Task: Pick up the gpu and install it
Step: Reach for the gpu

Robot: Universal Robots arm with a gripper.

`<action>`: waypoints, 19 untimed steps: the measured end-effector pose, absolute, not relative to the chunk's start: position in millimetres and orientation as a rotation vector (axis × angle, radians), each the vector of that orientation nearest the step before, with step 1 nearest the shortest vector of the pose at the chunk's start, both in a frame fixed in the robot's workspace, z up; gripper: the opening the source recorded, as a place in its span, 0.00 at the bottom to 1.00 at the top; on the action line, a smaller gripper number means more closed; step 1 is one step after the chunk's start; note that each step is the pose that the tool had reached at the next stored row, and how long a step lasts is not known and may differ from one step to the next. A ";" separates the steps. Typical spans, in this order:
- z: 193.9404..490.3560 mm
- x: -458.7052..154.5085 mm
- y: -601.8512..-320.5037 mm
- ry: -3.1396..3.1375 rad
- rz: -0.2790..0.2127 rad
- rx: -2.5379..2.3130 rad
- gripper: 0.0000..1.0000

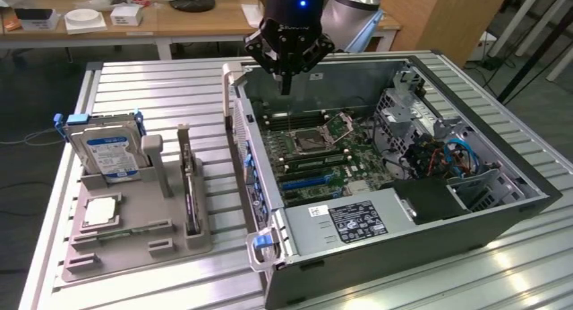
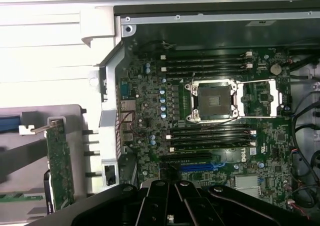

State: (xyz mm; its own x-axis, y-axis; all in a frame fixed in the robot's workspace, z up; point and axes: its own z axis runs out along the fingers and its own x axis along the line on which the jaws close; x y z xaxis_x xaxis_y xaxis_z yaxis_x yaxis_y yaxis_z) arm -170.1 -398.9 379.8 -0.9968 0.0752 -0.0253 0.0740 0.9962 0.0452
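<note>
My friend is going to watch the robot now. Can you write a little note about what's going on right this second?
Gripper: shut, holding nothing, hanging over the open computer case, above the motherboard.
Gpu: standing on edge in the gray tray, to the exterior view's left of the case, near the hard drive. Nothing touches it.
Done: nothing that shows; the blue card slot has no card in it.
Left: gpu not yet picked up, not yet installed.

Even, bright light is cast. Glare is seen on the worktop [image 1: 510,266] at five o'clock of the exterior view; the computer case [image 1: 385,273] is shaded inside.
</note>
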 end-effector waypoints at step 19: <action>374.6 -191.3 -398.9 3.112 0.069 0.116 0.11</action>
State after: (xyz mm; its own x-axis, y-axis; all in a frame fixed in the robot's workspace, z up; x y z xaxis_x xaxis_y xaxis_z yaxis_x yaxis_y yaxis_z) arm -191.3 -398.9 374.6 -0.9968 0.0753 -0.0254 0.0741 0.9962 0.0453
